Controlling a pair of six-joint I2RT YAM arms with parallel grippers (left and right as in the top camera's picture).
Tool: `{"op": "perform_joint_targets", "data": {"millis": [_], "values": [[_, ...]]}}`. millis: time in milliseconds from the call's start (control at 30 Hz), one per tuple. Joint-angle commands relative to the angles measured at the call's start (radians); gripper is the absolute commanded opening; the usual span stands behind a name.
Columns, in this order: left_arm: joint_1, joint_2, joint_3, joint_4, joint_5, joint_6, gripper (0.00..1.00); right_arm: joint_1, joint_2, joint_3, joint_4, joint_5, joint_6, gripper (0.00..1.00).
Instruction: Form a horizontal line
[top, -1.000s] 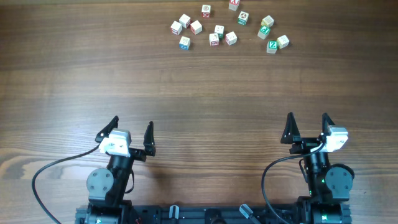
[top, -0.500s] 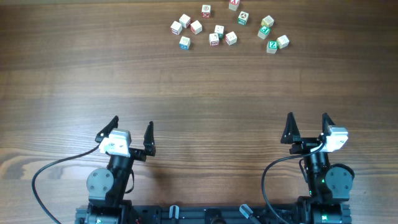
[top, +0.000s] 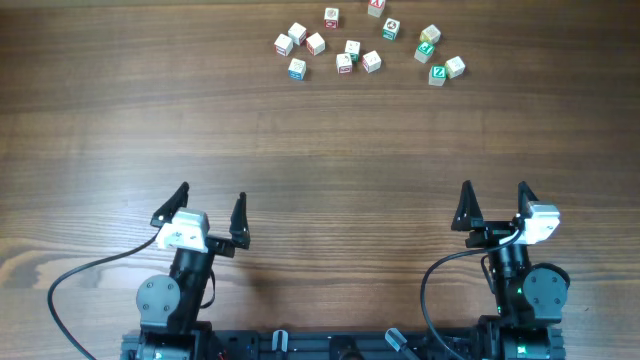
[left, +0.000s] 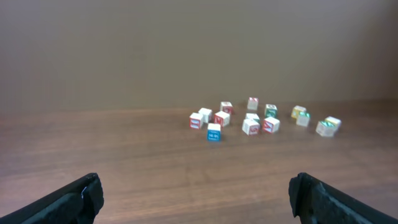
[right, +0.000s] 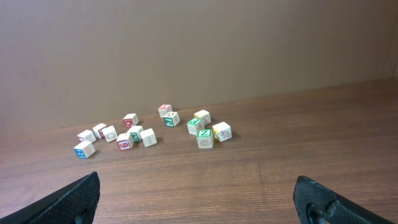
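Observation:
Several small white letter cubes lie scattered at the table's far edge, and no touching row of three shows. Among them are a blue-printed cube (top: 297, 68) (left: 214, 132) (right: 83, 149), a red-printed cube (top: 344, 63) (right: 124, 142) and a mostly plain white cube (top: 371, 62) (right: 148, 137). My left gripper (top: 212, 195) (left: 199, 190) is open and empty near the front edge, far from the cubes. My right gripper (top: 494, 188) (right: 199, 190) is also open and empty, at the front right.
Loose green-printed cubes (top: 437, 73) (top: 425, 48) (top: 391, 30) sit at the right of the cluster, with a yellowish one (top: 455, 67) beside them. Bare wood tabletop (top: 320, 150) lies between the grippers and the cubes. A plain wall stands behind the table.
My left gripper has shifted very slightly. The cubes and the right arm have not moved.

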Motion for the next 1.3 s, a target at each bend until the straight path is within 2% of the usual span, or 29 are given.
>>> {"op": "perform_joint_targets", "data": {"millis": [0, 233, 533, 900, 1100, 1200, 1267], "values": [[0.006, 0.021, 0.074, -0.059, 0.031, 0.012, 1.0, 0.004, -0.006, -0.001, 0.002, 0.013, 0.006, 1.0], [0.006, 0.101, 0.098, -0.055, 0.032, 0.012, 1.0, 0.004, -0.006, -0.001, 0.002, 0.013, 0.006, 1.0], [0.006, 0.108, 0.169, -0.043, 0.046, 0.008, 1.0, 0.004, -0.006, -0.001, 0.002, 0.013, 0.006, 1.0], [0.006, 0.19, 0.346, -0.153, 0.046, 0.004, 1.0, 0.004, -0.006, -0.001, 0.002, 0.013, 0.006, 1.0], [0.006, 0.381, 0.579, -0.28, 0.093, 0.005, 1.0, 0.004, -0.006, -0.001, 0.002, 0.013, 0.006, 1.0], [0.006, 0.492, 0.74, -0.407, 0.106, 0.005, 1.0, 0.004, -0.006, -0.001, 0.002, 0.013, 0.006, 1.0], [0.006, 0.561, 0.851, -0.502, 0.168, 0.005, 1.0, 0.004, -0.006, -0.001, 0.002, 0.013, 0.006, 1.0]]}}
